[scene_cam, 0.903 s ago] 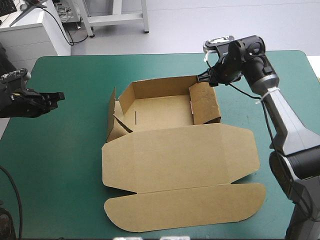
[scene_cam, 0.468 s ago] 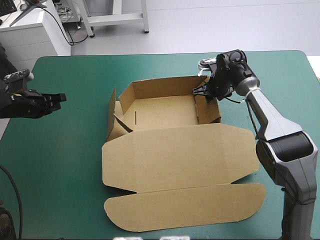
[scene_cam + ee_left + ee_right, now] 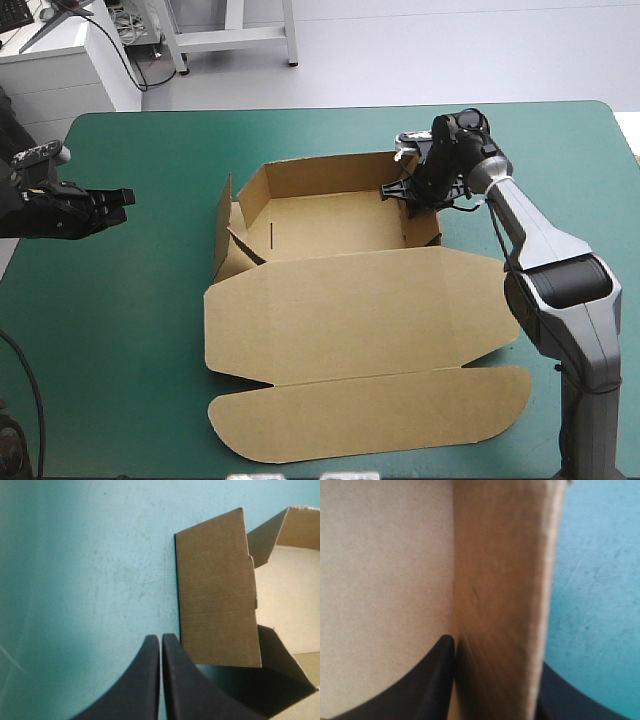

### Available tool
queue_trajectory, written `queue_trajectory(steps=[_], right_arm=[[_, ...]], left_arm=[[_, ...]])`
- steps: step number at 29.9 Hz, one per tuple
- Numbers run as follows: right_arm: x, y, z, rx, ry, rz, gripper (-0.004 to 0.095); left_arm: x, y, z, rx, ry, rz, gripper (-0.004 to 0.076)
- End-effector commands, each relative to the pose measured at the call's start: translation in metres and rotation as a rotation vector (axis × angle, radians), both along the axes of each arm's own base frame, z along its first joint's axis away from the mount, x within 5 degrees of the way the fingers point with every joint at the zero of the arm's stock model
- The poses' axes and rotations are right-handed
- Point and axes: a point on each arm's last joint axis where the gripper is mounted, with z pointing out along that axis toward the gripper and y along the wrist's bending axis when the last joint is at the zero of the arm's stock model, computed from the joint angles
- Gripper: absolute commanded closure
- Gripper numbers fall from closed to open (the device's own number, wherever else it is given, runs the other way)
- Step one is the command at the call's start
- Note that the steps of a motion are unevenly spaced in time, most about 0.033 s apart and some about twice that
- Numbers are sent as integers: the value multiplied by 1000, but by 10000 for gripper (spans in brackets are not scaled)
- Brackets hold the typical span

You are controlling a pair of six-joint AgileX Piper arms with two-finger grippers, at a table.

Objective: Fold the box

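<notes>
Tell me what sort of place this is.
Most likely a robot test bench in a lab or workshop. A table with a teal-green cover carries a half-folded brown box; the right pincer straddles its right wall, and the left pincer hangs shut near the table's left edge.

Right gripper (image 3: pixel 403 190) has come down over the right wall of the box (image 3: pixel 350 310). That wall now stands steeper, between the fingers (image 3: pixel 432 682).
</notes>
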Motion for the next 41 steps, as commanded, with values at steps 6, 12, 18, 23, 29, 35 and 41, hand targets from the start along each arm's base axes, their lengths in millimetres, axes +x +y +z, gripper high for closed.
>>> queue_trajectory(steps=[6,12,18,23,29,35,41], right_arm=[[-7,-5,33,27,-65,2,912],[-13,-12,52,47,-106,5,920],[-25,-41,93,128,-189,-13,927],[-43,-70,132,160,-289,-35,927],[-77,-92,173,175,-390,-63,927],[-106,-91,189,270,-412,-33,927],[-123,-78,208,412,-450,27,926]], left_arm=[[-4,-4,19,-21,-83,7,724],[-4,-3,20,-15,-87,11,723],[-4,-4,20,-21,-87,10,615],[-4,-6,21,-55,-96,8,339],[0,-7,25,-100,-142,30,143],[2,-13,30,-204,-169,28,143],[5,-22,21,-321,-85,-39,143]])
